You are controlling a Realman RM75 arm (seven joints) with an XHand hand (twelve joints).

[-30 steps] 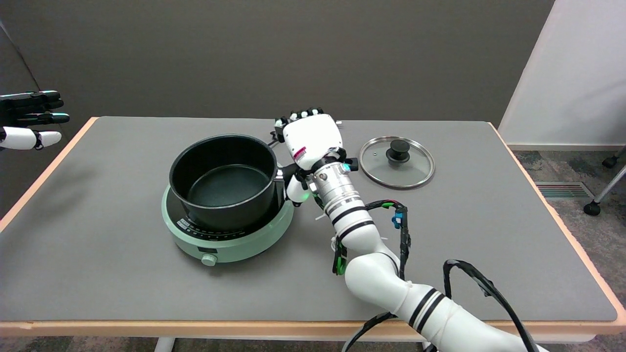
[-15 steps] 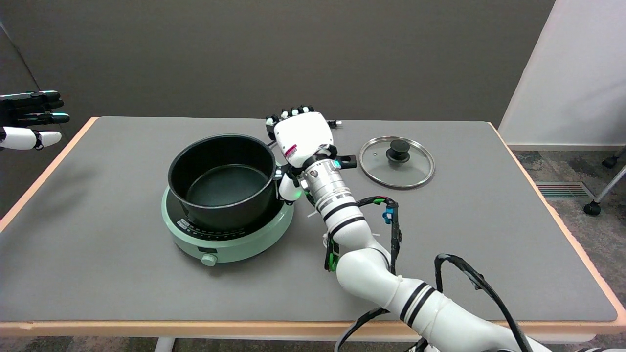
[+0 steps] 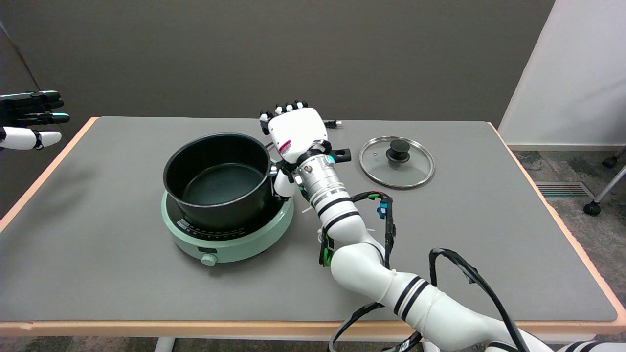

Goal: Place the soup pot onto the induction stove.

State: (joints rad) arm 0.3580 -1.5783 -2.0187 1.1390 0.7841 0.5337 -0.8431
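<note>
The black soup pot is over the pale green induction stove, near the table's middle left, and covers most of its top. My right hand grips the pot's long black handle, whose end sticks out to the right past the wrist. Fingers curl over the handle from above and the thumb sits below, by the pot's right wall. The pot looks slightly tilted, and I cannot tell if it rests fully on the stove.
A glass lid with a black knob lies on the table to the right of the hand. The stove's knob faces the near edge. The idle left hand hangs at the upper left.
The right hand has carried the pot a little to the left and slightly up over the stove. The lid and stove have stayed put.
</note>
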